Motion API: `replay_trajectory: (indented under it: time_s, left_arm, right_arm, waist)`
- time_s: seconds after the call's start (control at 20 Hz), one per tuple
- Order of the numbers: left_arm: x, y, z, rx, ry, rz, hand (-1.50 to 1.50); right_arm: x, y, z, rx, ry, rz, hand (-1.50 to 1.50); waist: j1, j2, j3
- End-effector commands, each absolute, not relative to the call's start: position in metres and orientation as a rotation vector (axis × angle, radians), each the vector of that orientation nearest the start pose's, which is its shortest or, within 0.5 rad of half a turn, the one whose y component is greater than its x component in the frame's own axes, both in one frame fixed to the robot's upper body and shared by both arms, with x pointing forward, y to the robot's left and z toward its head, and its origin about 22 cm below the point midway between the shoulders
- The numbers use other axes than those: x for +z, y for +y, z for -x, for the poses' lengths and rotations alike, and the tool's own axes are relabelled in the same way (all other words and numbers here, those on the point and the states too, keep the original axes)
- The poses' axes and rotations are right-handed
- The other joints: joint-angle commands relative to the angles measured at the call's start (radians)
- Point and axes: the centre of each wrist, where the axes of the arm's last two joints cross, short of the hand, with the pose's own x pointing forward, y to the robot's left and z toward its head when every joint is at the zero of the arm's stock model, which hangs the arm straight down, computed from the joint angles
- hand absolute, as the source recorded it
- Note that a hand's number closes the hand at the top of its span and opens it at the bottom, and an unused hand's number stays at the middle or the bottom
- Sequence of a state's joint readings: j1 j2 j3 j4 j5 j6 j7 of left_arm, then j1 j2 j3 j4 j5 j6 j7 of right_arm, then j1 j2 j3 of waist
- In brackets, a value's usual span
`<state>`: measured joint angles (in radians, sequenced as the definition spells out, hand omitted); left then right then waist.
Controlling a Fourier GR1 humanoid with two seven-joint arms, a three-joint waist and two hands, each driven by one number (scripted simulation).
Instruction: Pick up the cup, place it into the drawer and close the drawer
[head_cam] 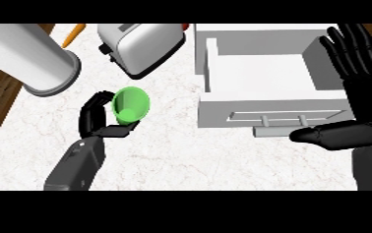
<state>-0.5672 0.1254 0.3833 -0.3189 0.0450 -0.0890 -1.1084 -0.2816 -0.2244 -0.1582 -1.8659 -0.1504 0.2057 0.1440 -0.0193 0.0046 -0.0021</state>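
Head view: left hand (97, 121) curls round the cup (131, 104) near the toaster (142, 44), beside the drawer (270, 107); right hand (359, 87) splayed.

The left hand (94, 119) is holding the cup (132, 104) in curled fingers. The right hand (359, 99) is resting open, fingers pointing up.

Bright, even light with faint, soft shadows.

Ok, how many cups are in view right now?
1. The green cup is in the left robot hand, left of the open drawer. The right robot hand covers the drawer's right side, so another could be hidden there.
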Motion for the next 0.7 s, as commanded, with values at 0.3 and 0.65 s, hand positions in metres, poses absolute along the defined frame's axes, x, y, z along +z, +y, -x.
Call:
replay_trajectory:
  time_s: [0.3,0.65]
  left_arm:
    - [-0.009,0.211,-0.400,0.010,-2.175,0.232,1.50]
    - [0.065,0.142,-0.417,-0.102,-2.163,0.302,1.50]
  right_arm:
    - [0.149,-0.271,-0.272,0.264,-1.976,-0.009,-1.50]
    - [0.136,-0.278,-0.277,0.258,-1.972,0.007,-1.50]
  waist:
    - [0.027,-0.013,0.003]
    - [0.028,-0.012,0.003]
